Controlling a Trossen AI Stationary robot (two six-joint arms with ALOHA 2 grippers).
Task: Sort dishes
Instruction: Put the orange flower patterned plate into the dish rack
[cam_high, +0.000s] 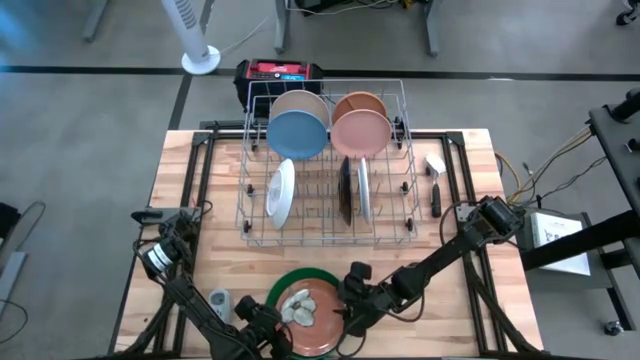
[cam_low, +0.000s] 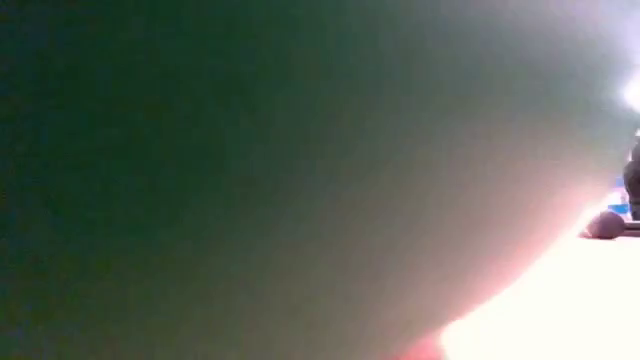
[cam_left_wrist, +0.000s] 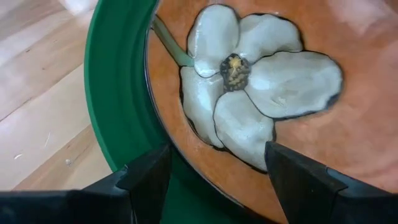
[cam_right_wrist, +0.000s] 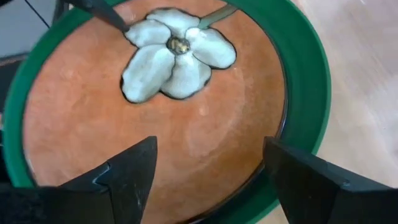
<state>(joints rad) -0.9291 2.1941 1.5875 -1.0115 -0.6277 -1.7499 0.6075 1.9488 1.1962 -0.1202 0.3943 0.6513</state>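
Glazed terracotta flower plate (cam_right_wrist: 155, 124) lay nested in green plate (cam_high: 300, 280), near side of wire rack (cam_high: 325, 165) | likely rigid, slick, breakable; take by rim | right gripper (cam_right_wrist: 208, 180) and left gripper (cam_left_wrist: 214, 180) both spread, empty.

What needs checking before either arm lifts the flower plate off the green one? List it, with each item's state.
1. Flower plate sits flat inside the green plate: ok.
2. Left gripper open, fingers astride the flower plate's rim: ok.
3. Right gripper open above the same plate, holding nothing: ok.
4. Both grippers crowd one stack; clearance between them: ok.
5. Free slot in the wire rack between the standing dishes: ok.
6. Low view blocked by something close: not ok.
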